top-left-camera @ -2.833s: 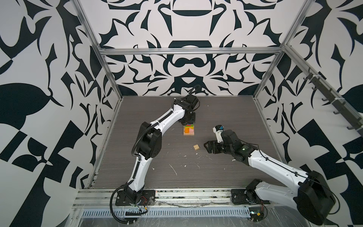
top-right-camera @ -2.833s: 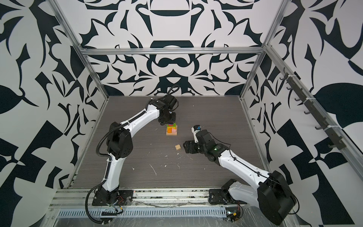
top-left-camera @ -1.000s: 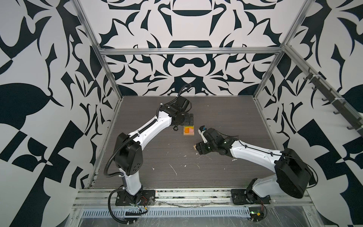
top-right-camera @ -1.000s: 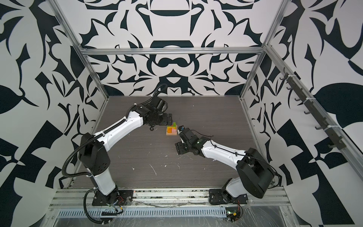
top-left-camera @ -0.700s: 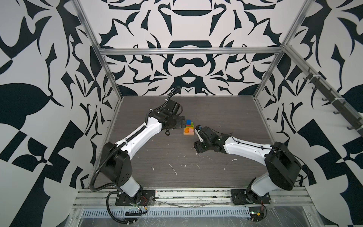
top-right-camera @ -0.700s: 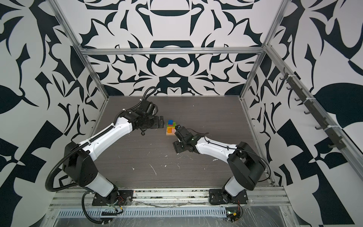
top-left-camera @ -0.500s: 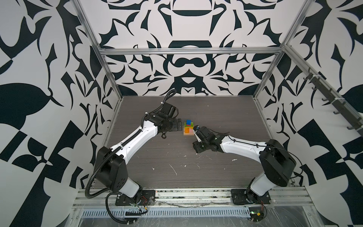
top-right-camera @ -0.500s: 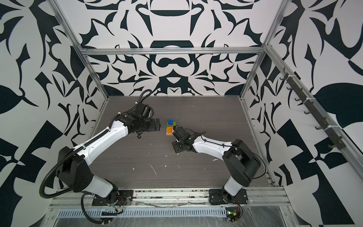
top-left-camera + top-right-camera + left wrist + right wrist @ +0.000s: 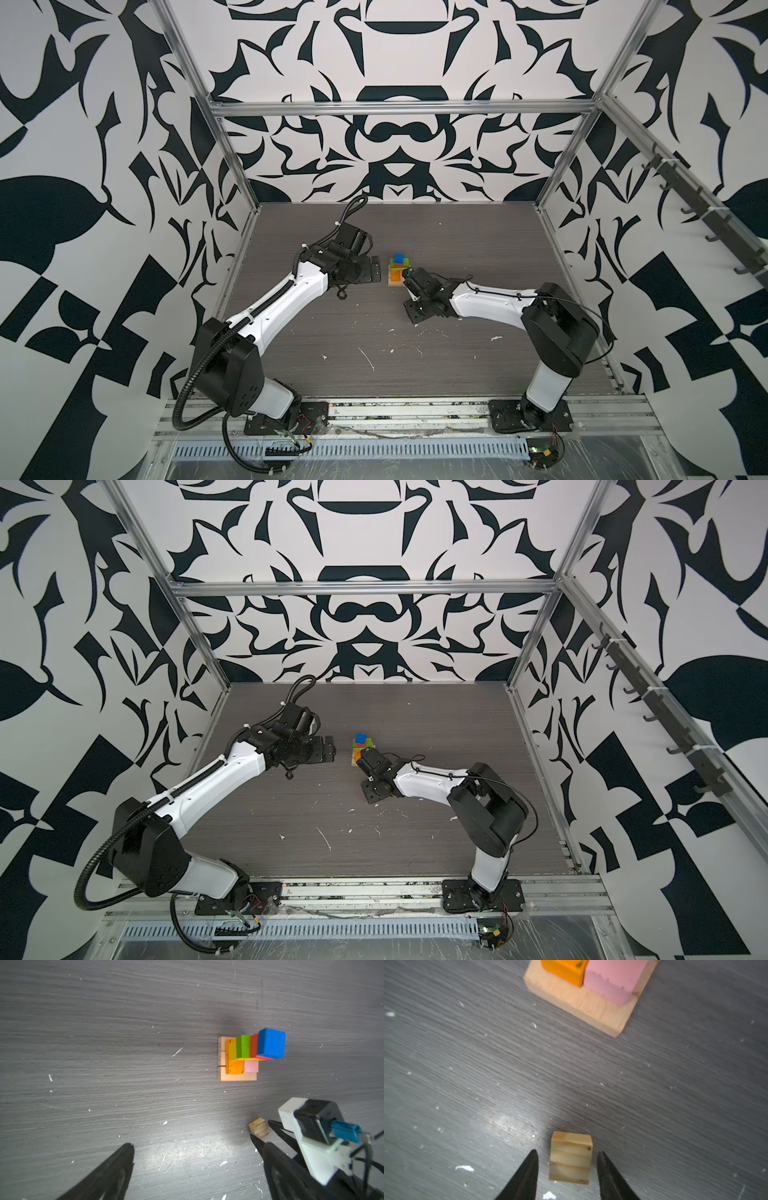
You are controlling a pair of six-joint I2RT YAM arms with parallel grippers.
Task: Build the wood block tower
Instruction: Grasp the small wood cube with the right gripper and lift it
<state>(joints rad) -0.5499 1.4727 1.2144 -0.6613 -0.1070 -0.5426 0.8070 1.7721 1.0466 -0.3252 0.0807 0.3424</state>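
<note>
Nine wood blocks make up the tower [image 9: 398,270], which stands upright about midway between the left and right edges of the tabletop [image 9: 478,365], somewhat toward the far edge. Its base is three tan bars [image 9: 222,1057] laid side by side, their long axes running from the left edge toward the right. An orange rectangle [image 9: 235,1068] and a pink rectangle [image 9: 251,1066] lie across them, pointing toward the near edge. Green and yellow blocks sit above those. A red block follows, and a blue block [image 9: 270,1043] is on top, so the stack narrows as it rises.

The plain cube [image 9: 571,1158] rests on the tabletop apart from the tower, on its near-edge side. It is pale, with darker grain bands across its faces. The right end effector [image 9: 567,1151] is lowered around it, narrowly parted, one finger on each side with a thin gap left at both faces, so nothing is gripped.

The left end effector [image 9: 376,270] sits wide apart and empty just beside the tower, on its left-edge side.
</note>
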